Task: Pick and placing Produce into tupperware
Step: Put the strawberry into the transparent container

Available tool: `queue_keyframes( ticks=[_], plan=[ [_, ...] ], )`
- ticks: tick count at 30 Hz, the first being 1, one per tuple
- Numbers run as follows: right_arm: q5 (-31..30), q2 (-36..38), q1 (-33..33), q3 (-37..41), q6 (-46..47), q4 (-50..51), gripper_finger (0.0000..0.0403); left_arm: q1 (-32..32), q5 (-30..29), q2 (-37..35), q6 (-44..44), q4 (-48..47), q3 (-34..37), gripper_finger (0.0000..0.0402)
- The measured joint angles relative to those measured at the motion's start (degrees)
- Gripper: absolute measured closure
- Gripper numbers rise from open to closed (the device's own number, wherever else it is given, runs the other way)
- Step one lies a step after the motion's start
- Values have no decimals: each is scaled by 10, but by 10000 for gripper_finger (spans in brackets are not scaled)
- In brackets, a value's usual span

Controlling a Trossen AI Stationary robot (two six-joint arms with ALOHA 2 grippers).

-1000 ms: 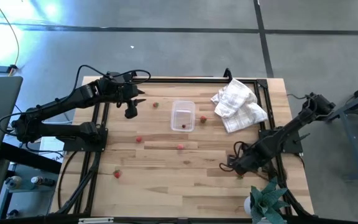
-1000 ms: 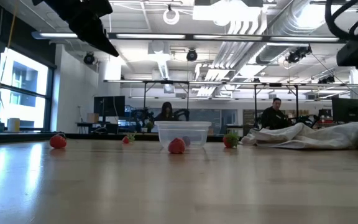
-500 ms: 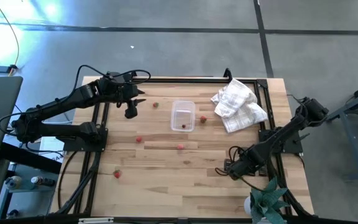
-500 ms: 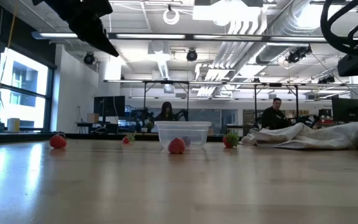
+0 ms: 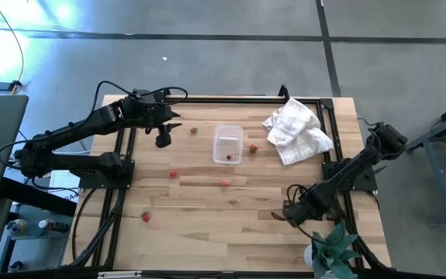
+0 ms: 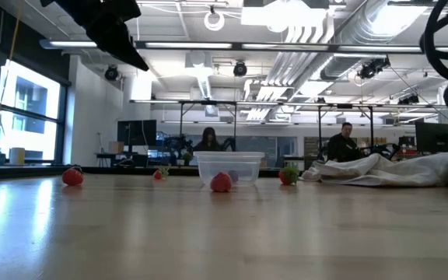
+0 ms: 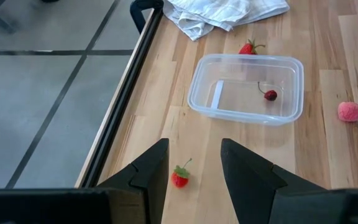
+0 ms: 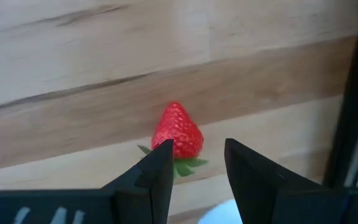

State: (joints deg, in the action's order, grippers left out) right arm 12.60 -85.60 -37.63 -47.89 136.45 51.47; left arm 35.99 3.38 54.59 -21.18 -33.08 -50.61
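Because each strawberry is small, light and soft, it should be pinched gently across its red body, not by the leafy cap, or it may bruise or squirt out sideways. One strawberry (image 8: 176, 131) lies just ahead of the right gripper (image 8: 197, 163), leaf end toward the fingers, which stand spread with a gap about as wide as the fruit and hold nothing. From above, that right gripper (image 5: 294, 211) sits low near the worktop's (image 5: 207, 225) five o'clock corner, beside a green plant (image 5: 333, 249) at the edge.

Other berries are scattered well apart: one at about seven o'clock (image 5: 145, 217), two near the middle (image 5: 173, 173) (image 5: 224, 183), one at eleven o'clock of the tupperware (image 5: 194, 131), and one just beside its three o'clock wall (image 5: 252, 149). The tupperware (image 5: 228, 145) stands upright slightly toward twelve o'clock of the worktop's centre; its thin clear walls look light enough to slide if nudged, so drops should come from above. Inside lies a single dark cherry-like piece (image 7: 270, 94).

Its fingers spread and empty, the left gripper (image 5: 163, 139) hovers at nine o'clock of the tupperware, with a berry (image 7: 179, 177) on the wood just ahead of them. A crumpled white cloth (image 5: 297, 130) rests near the two o'clock corner.
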Motion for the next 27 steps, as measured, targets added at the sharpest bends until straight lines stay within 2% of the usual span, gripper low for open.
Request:
queue_keyframes(
  ticks=[6, 16, 21, 27],
  plan=[
    [4, 0, 2, 0, 2, 0, 254, 0, 0, 0, 0, 0, 0, 266],
    [-9, 0, 5, 0, -1, -17, 194, 0, 0, 0, 0, 0, 0, 266],
    [-10, -3, 5, 0, -3, -17, 187, 0, 0, 0, 0, 0, 0, 266],
    [-18, -51, 2, 0, -6, -46, 187, 0, 0, 0, 0, 0, 0, 266]
  ],
)
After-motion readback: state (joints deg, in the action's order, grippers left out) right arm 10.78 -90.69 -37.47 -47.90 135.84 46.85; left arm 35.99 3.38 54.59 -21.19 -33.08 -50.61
